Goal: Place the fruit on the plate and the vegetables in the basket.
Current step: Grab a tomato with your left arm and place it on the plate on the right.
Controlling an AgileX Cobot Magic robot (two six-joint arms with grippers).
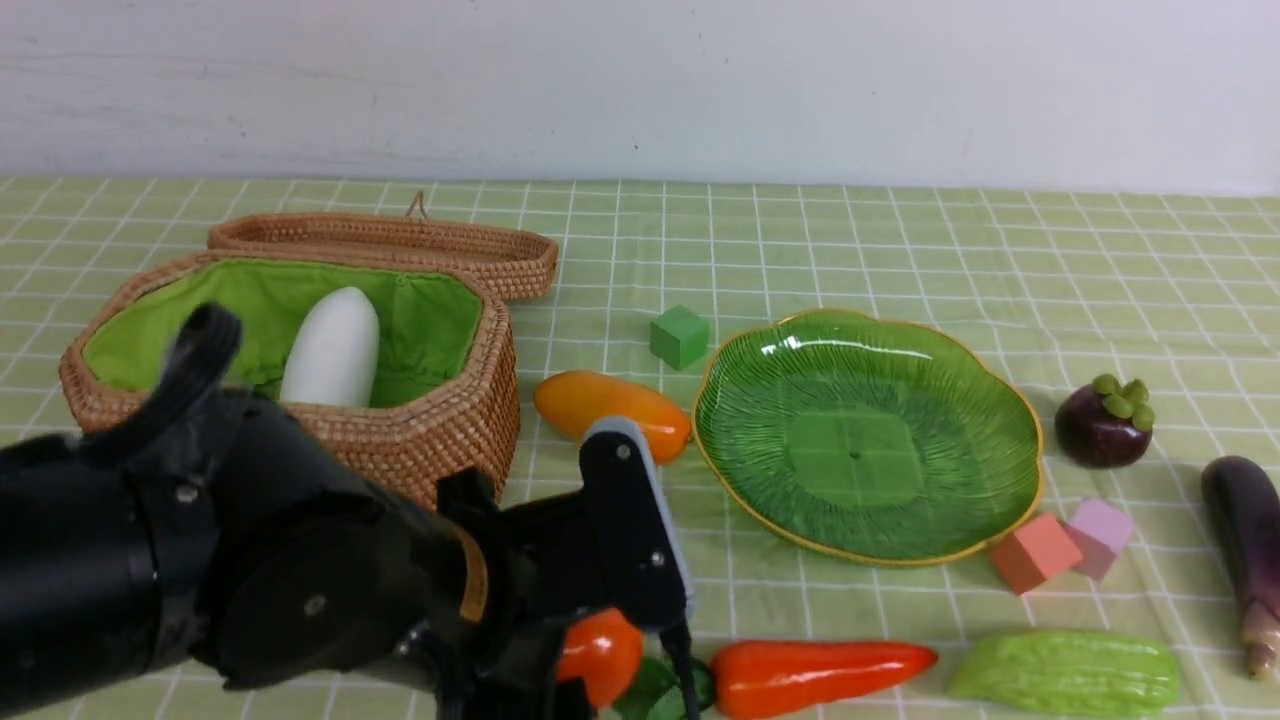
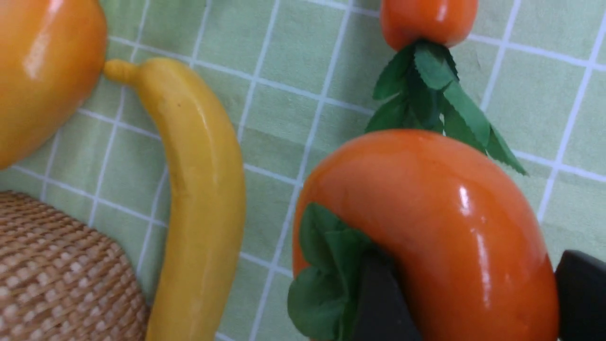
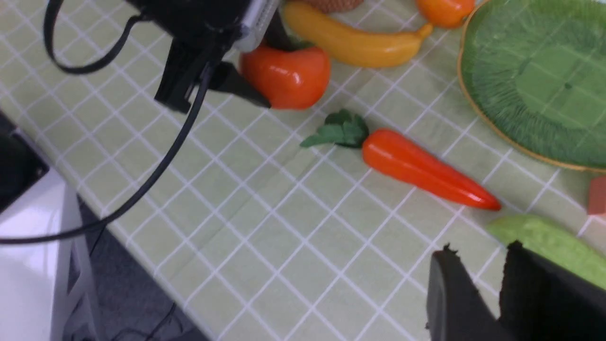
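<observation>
Green glass makes the plate (image 1: 860,440), and I take it as my mark for all places, with sides as the robot has them. It carries no fruit now. To its left, and nearer to the robot, the left gripper (image 2: 478,293) has its fingers closed around the persimmon (image 2: 426,199); if the fruit is lifted from the cloth (image 1: 620,270), I cannot tell.

The banana (image 2: 203,189) lies also on that side of the plate, between the persimmon and the basket (image 1: 440,440). Just beside the plate's left edge is the mango (image 1: 610,408). The basket stands farther left, with the white gourd (image 1: 335,345) inside, and its lid (image 1: 500,255) is behind it.

On the plate's near side, toward the robot, lie the carrot (image 1: 810,675) and, more to the right, the bitter gourd (image 1: 1070,672). The right gripper (image 3: 480,289) is narrow, with a small gap between its fingers, and it holds nothing. To the right of the plate is the mangosteen (image 1: 1100,425), and the eggplant (image 1: 1245,550) is farther right.
</observation>
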